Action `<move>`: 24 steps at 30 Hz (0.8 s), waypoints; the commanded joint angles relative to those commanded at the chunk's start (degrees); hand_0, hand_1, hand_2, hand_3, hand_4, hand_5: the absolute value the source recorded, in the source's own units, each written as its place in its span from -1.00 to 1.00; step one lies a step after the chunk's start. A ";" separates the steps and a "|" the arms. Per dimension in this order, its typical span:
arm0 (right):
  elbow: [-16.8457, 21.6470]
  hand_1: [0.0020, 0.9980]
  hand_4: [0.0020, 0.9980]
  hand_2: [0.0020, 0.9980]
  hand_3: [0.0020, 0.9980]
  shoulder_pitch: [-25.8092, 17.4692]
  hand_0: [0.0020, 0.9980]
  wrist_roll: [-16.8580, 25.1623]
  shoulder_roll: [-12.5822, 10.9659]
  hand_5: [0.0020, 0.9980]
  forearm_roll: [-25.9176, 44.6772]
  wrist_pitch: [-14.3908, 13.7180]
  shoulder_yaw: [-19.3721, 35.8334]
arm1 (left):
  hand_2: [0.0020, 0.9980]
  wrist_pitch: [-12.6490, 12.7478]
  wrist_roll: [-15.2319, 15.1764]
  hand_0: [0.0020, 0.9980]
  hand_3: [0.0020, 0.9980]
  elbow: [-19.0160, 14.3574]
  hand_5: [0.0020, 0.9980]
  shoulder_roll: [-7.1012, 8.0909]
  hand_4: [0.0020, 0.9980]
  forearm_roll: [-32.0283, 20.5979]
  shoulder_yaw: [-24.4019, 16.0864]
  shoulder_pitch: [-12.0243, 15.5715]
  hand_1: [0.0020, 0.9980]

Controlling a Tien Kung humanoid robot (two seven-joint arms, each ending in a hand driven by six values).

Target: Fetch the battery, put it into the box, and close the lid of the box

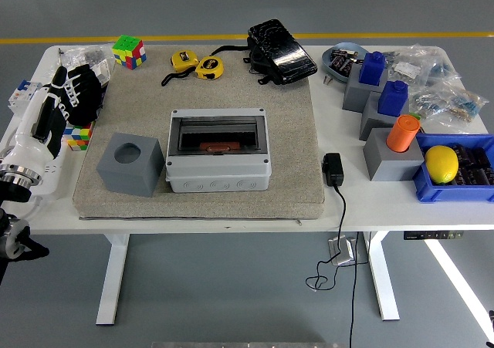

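Left hand (73,93) hangs over the left edge of the surface (231,217), beside a colour cube (77,136) and well apart from the box (219,159). Its black fingers (81,82) point away from the robot, loosely extended, and hold nothing. Of the right arm, only bits of the fingers are in view, at the bottom right corner.

The grey box sits in the middle of the mat (293,132), with a grey block (130,163) touching or just beside its left side. The dark lid (219,133) looks to lie shut over the opening, though the angle does not settle this. A reddish flat item (221,145) shows through it, inside the box. I cannot confirm that this is the battery. Small dark cells lie in the blue tray (455,186) at the far right, next to a yellow lemon (441,163).

Judgement: if the reddish item is the battery, fetching and placing are done and the task stands at or past its last step. The next move calls for checking that the lid is latched along its front edge; if not, the left hand must cross to the box and press down.
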 joint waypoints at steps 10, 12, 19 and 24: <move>0.00 0.61 1.00 0.54 0.59 0.10 0.65 0.22 0.32 1.00 0.04 0.20 0.17 | 0.72 0.00 -0.01 0.80 0.66 0.09 0.95 -0.25 1.00 -0.03 -0.10 -0.46 0.82; 0.00 0.61 1.00 0.54 0.59 0.17 0.65 0.27 0.39 1.00 0.07 0.23 0.06 | 0.72 0.02 0.00 0.80 0.66 0.10 0.94 -0.23 1.00 -0.05 -0.12 -0.48 0.82; 0.00 0.61 1.00 0.54 0.59 0.59 0.65 0.13 0.10 1.00 -0.05 0.14 0.31 | 0.72 0.07 0.01 0.80 0.66 0.13 0.93 -0.11 1.00 -0.05 -0.57 -0.55 0.82; 0.00 0.61 1.00 0.54 0.59 0.86 0.65 0.18 0.06 1.00 0.02 0.11 0.28 | 0.72 0.05 0.06 0.80 0.67 0.08 0.93 -0.05 1.00 0.01 -0.66 -0.87 0.82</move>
